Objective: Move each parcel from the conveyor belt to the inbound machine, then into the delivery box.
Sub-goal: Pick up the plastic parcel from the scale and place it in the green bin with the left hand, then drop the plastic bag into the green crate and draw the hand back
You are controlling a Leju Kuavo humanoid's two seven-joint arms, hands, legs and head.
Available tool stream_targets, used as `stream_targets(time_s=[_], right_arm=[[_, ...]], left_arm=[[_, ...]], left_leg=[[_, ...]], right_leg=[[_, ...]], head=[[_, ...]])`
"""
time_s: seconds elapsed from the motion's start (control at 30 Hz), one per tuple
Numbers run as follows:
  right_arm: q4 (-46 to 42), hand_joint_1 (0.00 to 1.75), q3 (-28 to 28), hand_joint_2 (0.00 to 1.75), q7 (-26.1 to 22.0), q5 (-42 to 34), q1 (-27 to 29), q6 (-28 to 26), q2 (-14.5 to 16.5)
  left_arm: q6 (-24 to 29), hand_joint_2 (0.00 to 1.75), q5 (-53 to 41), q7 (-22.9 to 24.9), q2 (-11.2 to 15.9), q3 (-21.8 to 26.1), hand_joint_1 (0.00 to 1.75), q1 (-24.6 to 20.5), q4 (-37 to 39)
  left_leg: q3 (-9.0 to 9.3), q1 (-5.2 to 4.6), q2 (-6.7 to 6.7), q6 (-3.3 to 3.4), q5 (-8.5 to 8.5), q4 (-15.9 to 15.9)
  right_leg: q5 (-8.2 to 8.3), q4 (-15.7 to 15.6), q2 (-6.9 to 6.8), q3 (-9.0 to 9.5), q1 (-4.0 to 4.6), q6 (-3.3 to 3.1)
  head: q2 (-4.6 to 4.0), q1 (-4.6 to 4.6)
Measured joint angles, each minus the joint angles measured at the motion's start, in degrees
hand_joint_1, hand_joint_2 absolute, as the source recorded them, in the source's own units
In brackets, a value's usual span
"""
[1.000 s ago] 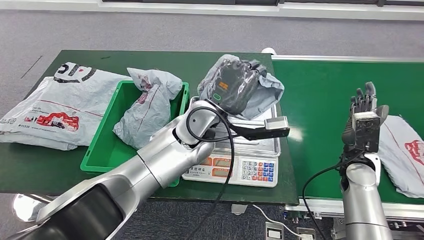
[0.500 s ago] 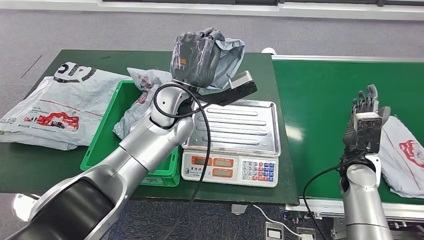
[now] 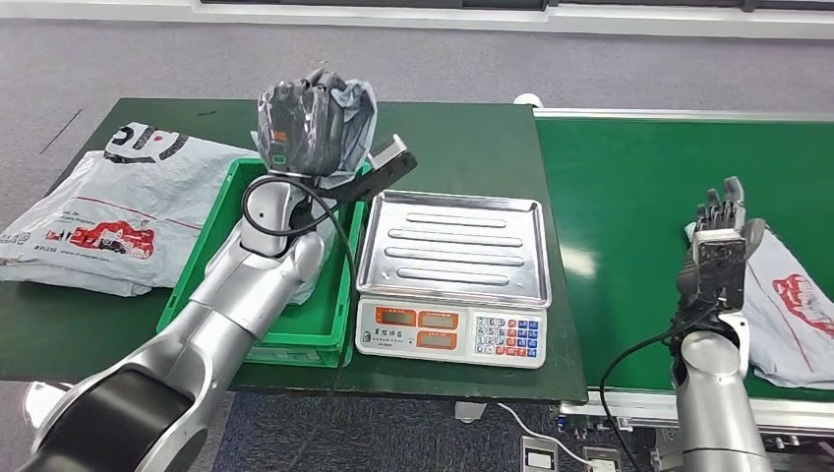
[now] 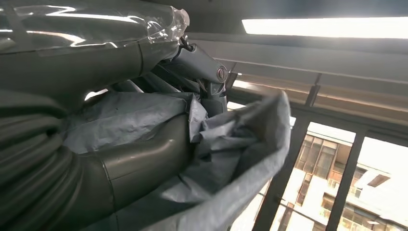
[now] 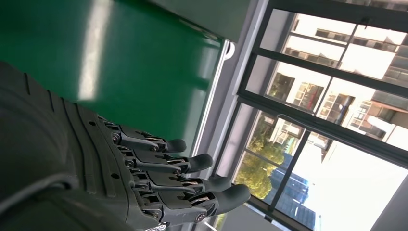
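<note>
You are looking down at a dark green table [image 3: 452, 128] on a grey floor, with the conveyor belt [image 3: 629, 187] butted against its right side. Your left hand [image 3: 300, 128] is raised above the back of the green bin [image 3: 197, 285], its fingers wrapped round a crumpled grey parcel [image 3: 349, 108]; the left wrist view confirms the plastic bunched up against the thumb and fingers. A second ago that same hand and parcel sat over the scale [image 3: 454, 280], and half a second ago they were lifted off it and halfway across; now the steel tray is bare, so the weighing step reads as finished and you are carrying the parcel to the delivery box. The parcel is in the grip, well above the bin rather than in it, and directly over another grey parcel [image 3: 305, 275] already lying inside, partly hidden by your forearm. Further left, a large printed mailer [image 3: 108, 211] lies flat on the table. Your right hand [image 3: 718, 236] stands upright over the belt with fingers straight and apart, holding nothing, barely moved over the last second. Just beside it, on the belt's near-right edge, lies the next parcel [image 3: 797, 305], close to the hand but, as far as you can tell, not touched.
</note>
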Motion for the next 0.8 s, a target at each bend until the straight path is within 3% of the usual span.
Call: stream_targets(time_s=[0.17,0.37,0.8], right_arm=[[-2.11,0.0,-0.27,0.0,0.98,-1.47,2.21,0.71,-1.84],[-4.36,0.0,-0.32,0.0,0.97,-2.5,5.07,1.32,-3.44],[-5.8,0.0,-0.32,0.0,0.95,-2.59,6.53,1.45,-3.94]], left_arm=[[0.12,1.75,-1.99,-3.67,2.21,3.3,1.75,5.43,-1.77],[0.13,1.75,-2.12,-4.56,4.7,4.81,1.75,9.18,-2.87],[-0.37,1.75,-1.6,-2.46,7.08,5.83,1.75,11.12,-2.49]], left_leg=[[-0.02,-0.02,0.0,0.0,-0.04,0.0],[-0.01,-0.02,0.01,0.0,-0.05,0.0],[-0.01,-0.01,0.01,-0.02,-0.03,0.0]], right_leg=[[-0.02,0.0,0.0,0.0,-0.02,0.01],[-0.02,-0.01,0.0,0.0,-0.03,0.02],[-0.01,-0.01,0.01,0.0,-0.02,0.01]], head=[[0.0,0.0],[0.0,0.0],[0.0,0.0]])
